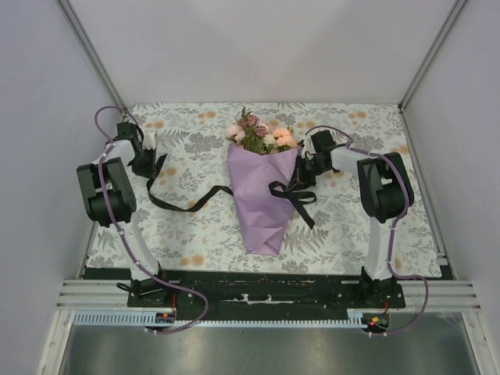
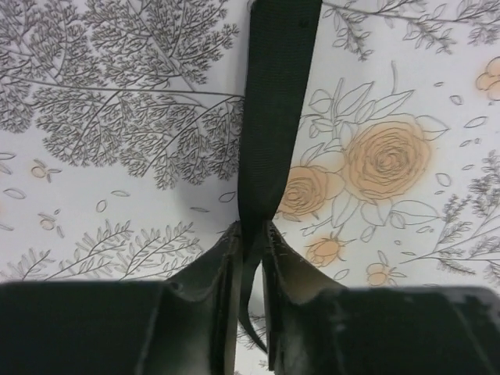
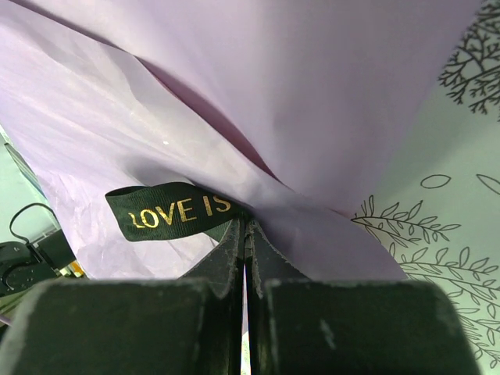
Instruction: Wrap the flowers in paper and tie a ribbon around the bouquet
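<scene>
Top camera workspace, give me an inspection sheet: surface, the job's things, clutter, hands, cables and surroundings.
Surface: tablecloth with a grey and orange floral print, lying flat.
Job's things: bouquet lies mid-table; flowers stick out of the far, wide end of the lilac paper; black ribbon runs from the left hand to the cone, with a loose tail on the right side.
Clutter: nothing seen.
Hands: left hand shut on the ribbon; right hand shut on the ribbon's gold-lettered part, against the paper.
Cables: purple cables follow both arms.
Surroundings: pale walls, metal rail at the near edge.
</scene>
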Available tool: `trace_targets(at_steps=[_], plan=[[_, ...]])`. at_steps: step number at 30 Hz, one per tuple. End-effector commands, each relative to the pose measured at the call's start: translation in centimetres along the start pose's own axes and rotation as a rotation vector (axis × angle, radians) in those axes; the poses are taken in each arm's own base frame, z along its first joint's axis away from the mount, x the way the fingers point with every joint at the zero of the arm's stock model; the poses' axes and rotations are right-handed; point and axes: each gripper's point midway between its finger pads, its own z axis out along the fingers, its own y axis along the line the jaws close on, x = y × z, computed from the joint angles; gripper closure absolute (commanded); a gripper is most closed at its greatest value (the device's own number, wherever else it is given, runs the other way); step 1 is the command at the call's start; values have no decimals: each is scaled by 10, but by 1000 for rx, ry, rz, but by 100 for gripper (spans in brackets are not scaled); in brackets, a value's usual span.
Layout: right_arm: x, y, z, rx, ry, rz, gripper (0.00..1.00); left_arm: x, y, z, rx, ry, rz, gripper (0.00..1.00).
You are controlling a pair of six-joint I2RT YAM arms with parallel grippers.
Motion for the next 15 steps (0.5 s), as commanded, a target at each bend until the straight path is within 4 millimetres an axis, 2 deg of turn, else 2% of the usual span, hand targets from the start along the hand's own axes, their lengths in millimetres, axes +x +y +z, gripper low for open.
trace_targets(at_steps=[1, 3, 6, 8, 9, 10, 11, 14, 15], plan=[[-7, 5, 0, -2, -9, -32, 100, -16, -44, -8, 286, -65, 3, 89], [-8, 6, -1, -4, -14, -37, 100, -45, -71, -41, 402, -187, 9, 98], [-10, 7, -3, -9, -21, -43, 100, -87, -125, -103, 571, -369, 59, 98], [-10, 9, -4, -14, -19, -48, 100, -107, -185, -147, 723, -458, 143, 98], [-10, 9, -5, -15, -20, -48, 100, -113, -211, -163, 765, -481, 171, 98], [-9, 9, -5, -16, -15, -49, 100, -115, -248, -181, 836, -496, 218, 98], [-9, 11, -5, -21, -16, -56, 100, -119, -277, -199, 897, -517, 245, 98], [-10, 11, -4, -27, -13, -53, 100, -117, -367, -251, 1090, -562, 332, 98], [-10, 11, -3, -31, -11, -51, 100, -110, -395, -267, 1161, -569, 367, 98]])
